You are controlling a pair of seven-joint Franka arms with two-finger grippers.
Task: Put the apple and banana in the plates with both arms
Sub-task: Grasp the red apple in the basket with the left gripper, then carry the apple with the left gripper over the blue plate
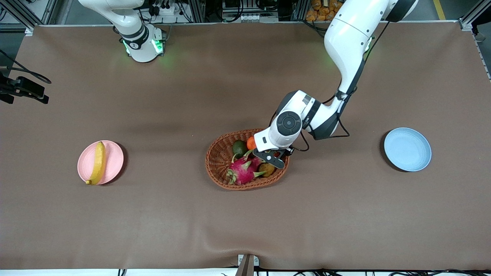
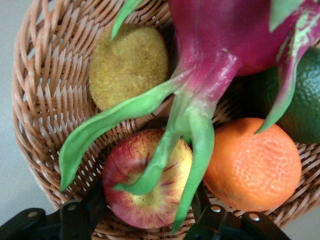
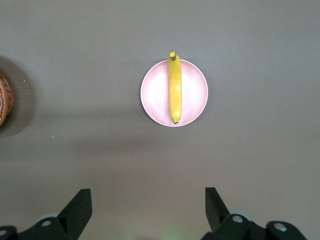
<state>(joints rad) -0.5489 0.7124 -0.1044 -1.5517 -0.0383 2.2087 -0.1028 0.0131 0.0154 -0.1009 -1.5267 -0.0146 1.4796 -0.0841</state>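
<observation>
- The banana (image 1: 97, 163) already lies in the pink plate (image 1: 115, 163), well ahead of the right pincer (image 3: 147, 210), which hangs released high over the surface while that arm waits.
- The left pincer (image 2: 145, 220) sits down in the basket (image 1: 216, 153), clenched on the apple (image 2: 145, 187) beside the orange (image 2: 252, 162).
- Step in hand: gripping the apple.
- Next likely calls for lifting clear of the dragon fruit (image 2: 225, 40), then carrying to the empty blue plate (image 1: 407, 149).

Overhead front view, close basket (image 2: 40, 100) wrist view, perhaps higher right
</observation>
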